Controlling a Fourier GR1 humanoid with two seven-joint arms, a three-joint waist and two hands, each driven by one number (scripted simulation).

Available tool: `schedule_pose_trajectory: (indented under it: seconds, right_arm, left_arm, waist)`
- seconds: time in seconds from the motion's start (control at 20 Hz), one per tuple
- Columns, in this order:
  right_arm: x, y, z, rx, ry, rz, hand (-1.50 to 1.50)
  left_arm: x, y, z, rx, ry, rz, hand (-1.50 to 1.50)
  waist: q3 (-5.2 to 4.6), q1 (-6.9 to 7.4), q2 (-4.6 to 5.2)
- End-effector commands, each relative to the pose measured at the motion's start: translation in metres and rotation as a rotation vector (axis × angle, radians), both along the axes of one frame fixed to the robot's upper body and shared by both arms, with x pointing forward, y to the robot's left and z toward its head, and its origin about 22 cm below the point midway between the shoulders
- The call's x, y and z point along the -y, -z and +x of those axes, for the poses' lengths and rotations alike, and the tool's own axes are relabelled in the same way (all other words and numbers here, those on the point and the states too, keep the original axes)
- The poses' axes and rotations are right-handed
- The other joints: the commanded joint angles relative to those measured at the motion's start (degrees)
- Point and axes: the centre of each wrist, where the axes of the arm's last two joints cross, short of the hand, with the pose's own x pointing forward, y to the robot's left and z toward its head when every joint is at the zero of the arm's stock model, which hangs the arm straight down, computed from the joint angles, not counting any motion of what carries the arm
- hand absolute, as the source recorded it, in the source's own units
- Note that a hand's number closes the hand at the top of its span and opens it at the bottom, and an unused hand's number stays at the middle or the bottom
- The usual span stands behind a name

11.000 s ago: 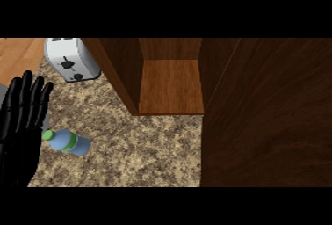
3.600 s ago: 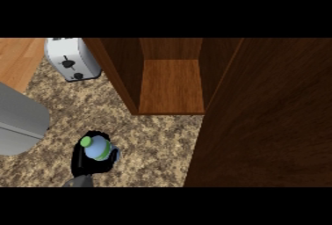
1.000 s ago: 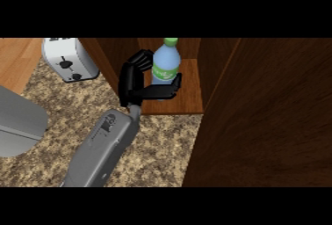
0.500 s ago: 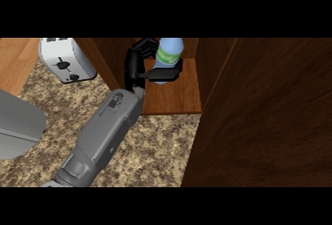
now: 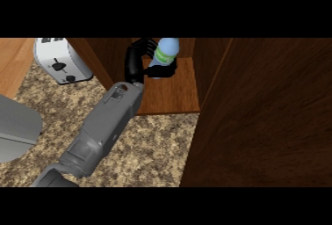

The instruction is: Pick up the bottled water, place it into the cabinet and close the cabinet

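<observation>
The water bottle (image 5: 166,52), pale blue with a green label, stands roughly upright over the back of the cabinet's wooden shelf (image 5: 172,93); its top is cut off by the view's edge. My left hand (image 5: 134,59) is shut on it, fingers curled round its left side and lower part. The grey forearm (image 5: 107,123) runs up from the lower left into the cabinet. Whether the bottle's base touches the shelf is hidden by the hand. The open cabinet door (image 5: 272,114) fills the right side. Of a grey object on the counter only a part (image 5: 16,129) shows at the left edge.
A white toaster (image 5: 62,59) stands on the speckled stone counter (image 5: 152,147) just left of the cabinet's side wall (image 5: 103,57). The dark door panel stands close to the right of the shelf opening.
My left hand has carried the bottle further back into the cabinet, up the view, and the forearm has stretched out after it. Earlier the bottle lay on the counter.
</observation>
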Motion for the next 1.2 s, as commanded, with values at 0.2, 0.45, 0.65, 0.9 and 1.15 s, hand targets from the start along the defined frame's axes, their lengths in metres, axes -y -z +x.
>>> schedule_pose_trajectory:
  seconds: [0.2,0.45,0.65,0.9,1.15]
  right_arm:
    - [-0.001,-0.002,-0.018,0.013,-0.009,0.026,-1.50]
    - [0.007,-0.010,-0.012,0.034,-0.029,0.012,-1.50]
    - [0.009,-0.015,-0.019,0.025,-0.034,0.009,-1.50]
    - [0.009,-0.003,-0.012,0.040,-0.042,-0.011,-1.50]
    - [0.002,0.002,-0.008,0.039,-0.025,0.011,-1.50]
  left_arm:
    - [-0.008,0.014,0.004,-0.048,-0.055,0.048,1.50]
    - [-0.018,0.031,0.001,-0.070,-0.073,0.059,1.50]
    - [-0.020,0.033,0.001,-0.055,-0.127,0.124,1.50]
    - [-0.029,0.033,0.004,-0.096,-0.156,0.225,-1.50]
    - [-0.024,0.037,0.001,-0.086,-0.194,0.299,-1.50]
  waist:
    - [0.02,0.04,-0.02]
    - [0.00,-0.71,0.52]
    - [-0.03,-1.06,0.46]
    - [0.07,-2.02,0.83]
    - [-0.01,-1.46,0.81]
